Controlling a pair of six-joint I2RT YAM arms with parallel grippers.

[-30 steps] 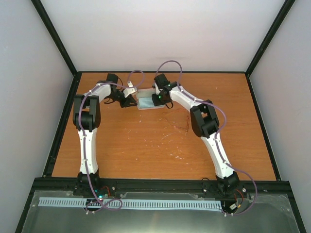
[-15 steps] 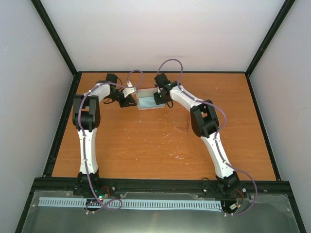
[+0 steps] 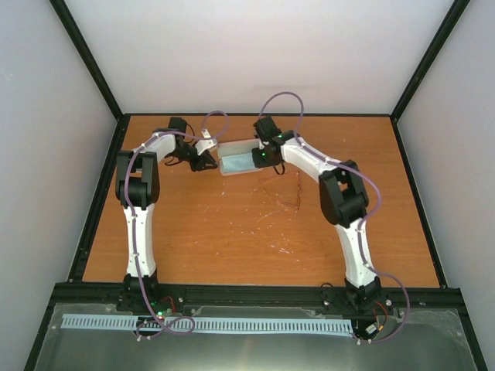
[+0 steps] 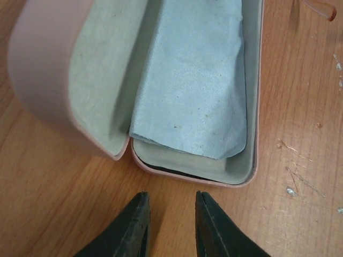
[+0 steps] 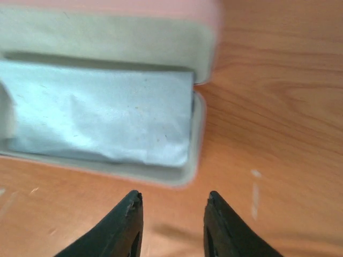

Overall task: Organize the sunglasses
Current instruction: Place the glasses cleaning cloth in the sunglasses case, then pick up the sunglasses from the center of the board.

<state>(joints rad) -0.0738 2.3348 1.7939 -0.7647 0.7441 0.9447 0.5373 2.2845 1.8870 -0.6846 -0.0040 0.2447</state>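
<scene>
The pale pink case (image 3: 225, 171) lies open at the back of the table with the light blue cloth (image 3: 238, 162) inside. The amber sunglasses (image 3: 282, 189) lie on the wood just in front and to the right of the case. My left gripper (image 3: 207, 161) is open and empty at the case's left end. My right gripper (image 3: 267, 155) is open and empty at its right end. The left wrist view shows the case (image 4: 236, 167), the cloth (image 4: 198, 80), my open gripper (image 4: 171, 199) and one sunglasses arm tip (image 4: 320, 7). The right wrist view shows the case (image 5: 196, 140), the cloth (image 5: 102, 118) and my open gripper (image 5: 174, 202).
The raised lid (image 4: 48, 64) of the case stands along its far side. The wooden table (image 3: 232, 239) is scratched in front of the case. Black frame rails (image 3: 97, 201) and grey walls bound the table on the left, right and back.
My right arm has swung to the right, and its gripper has moved from over the case to the case's right end. The left arm has not moved.
</scene>
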